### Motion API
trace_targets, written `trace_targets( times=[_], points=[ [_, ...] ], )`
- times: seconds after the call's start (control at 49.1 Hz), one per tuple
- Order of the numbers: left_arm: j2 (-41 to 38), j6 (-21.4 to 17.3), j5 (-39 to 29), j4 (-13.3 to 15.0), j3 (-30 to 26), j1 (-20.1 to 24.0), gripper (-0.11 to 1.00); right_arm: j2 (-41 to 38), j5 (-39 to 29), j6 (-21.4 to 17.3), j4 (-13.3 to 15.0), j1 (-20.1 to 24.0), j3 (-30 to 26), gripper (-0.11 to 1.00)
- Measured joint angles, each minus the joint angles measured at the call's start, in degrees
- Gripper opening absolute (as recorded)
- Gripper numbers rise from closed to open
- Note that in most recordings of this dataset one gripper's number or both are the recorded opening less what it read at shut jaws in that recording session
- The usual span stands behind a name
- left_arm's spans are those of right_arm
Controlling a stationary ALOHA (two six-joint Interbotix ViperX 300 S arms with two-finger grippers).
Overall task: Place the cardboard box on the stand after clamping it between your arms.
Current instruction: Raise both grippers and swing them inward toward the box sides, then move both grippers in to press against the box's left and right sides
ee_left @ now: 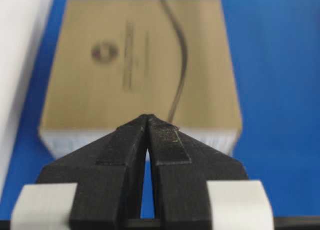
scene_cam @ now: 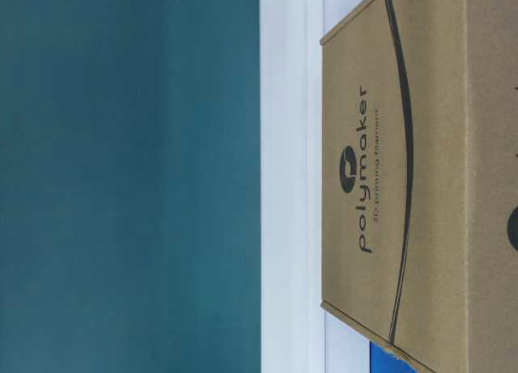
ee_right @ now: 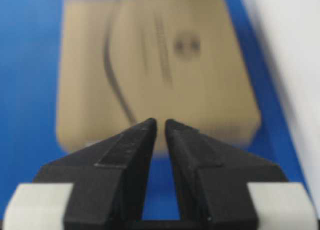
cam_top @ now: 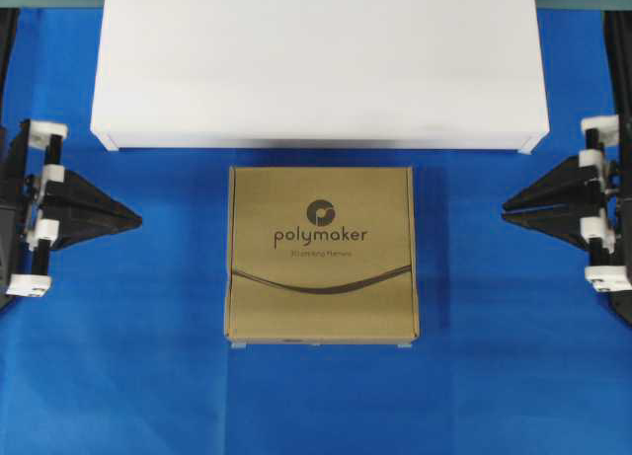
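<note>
The box lies flat on the blue cloth at the centre of the overhead view, printed face up, with the "polymaker" logo upright to the camera and the dark curved line across its lower half. Its top edge lies just below the front edge of the stand, with a narrow strip of shadowed cloth between them; the two do not touch. The stand fills the upper part of the frame and extends well past the box on both sides.

The left gripper sits at the left edge of the frame, tip pointing right toward the box. Its fingers are pressed together to a point and hold nothing. A wide band of blue cloth separates the tip from the box's left side.

The right gripper sits at the right edge, tip pointing left. In the right wrist view its fingertips stand nearly together with a thin slit between them, and they grip nothing. It is likewise well apart from the box.

In the left wrist view the fingers meet at the tip, with the box's near side beyond. The table-level view, which is turned sideways, shows the box in front of the stand.
</note>
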State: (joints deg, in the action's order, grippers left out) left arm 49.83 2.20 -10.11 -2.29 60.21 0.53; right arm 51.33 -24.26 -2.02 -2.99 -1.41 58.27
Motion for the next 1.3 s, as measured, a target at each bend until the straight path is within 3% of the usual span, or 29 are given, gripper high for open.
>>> trace_targets(
  times=[0.143,0.367,0.55,0.632,0.815,0.897,1.08,1.304],
  points=[
    [-1.85,-0.26,-6.94,0.00,-2.37,0.00,0.00,-3.34,-8.53,0.00,0.26,-0.26,-1.85,0.03],
    [-7.03,-0.53,-13.80,-0.09,-4.31,0.00,0.00,-7.47,-11.51,0.00,0.62,-0.35,-2.02,0.04],
    [-12.30,-0.53,-16.52,-0.26,-5.80,0.09,0.02,-10.99,-14.33,0.00,0.70,-0.88,-2.37,0.19],
    [-13.89,-0.62,-16.61,-0.26,-6.24,0.35,0.14,-12.66,-15.29,0.00,0.70,-1.23,-2.46,0.36],
    [-17.31,-0.09,-16.17,-0.26,-6.42,0.62,0.68,-15.47,-16.52,0.00,0.79,-1.32,-2.46,0.88],
    [-18.81,-0.09,-14.94,-0.26,-6.50,0.62,0.85,-16.88,-16.52,0.00,0.79,-1.32,-2.46,0.99],
    [-23.64,0.00,-11.25,-0.35,-6.42,0.70,0.84,-20.57,-14.15,0.00,1.05,-1.32,-1.41,0.98],
    [-32.26,0.09,-5.89,-0.35,-6.50,1.32,0.85,-26.19,-5.45,0.00,1.14,-1.32,0.09,0.98]
  ],
)
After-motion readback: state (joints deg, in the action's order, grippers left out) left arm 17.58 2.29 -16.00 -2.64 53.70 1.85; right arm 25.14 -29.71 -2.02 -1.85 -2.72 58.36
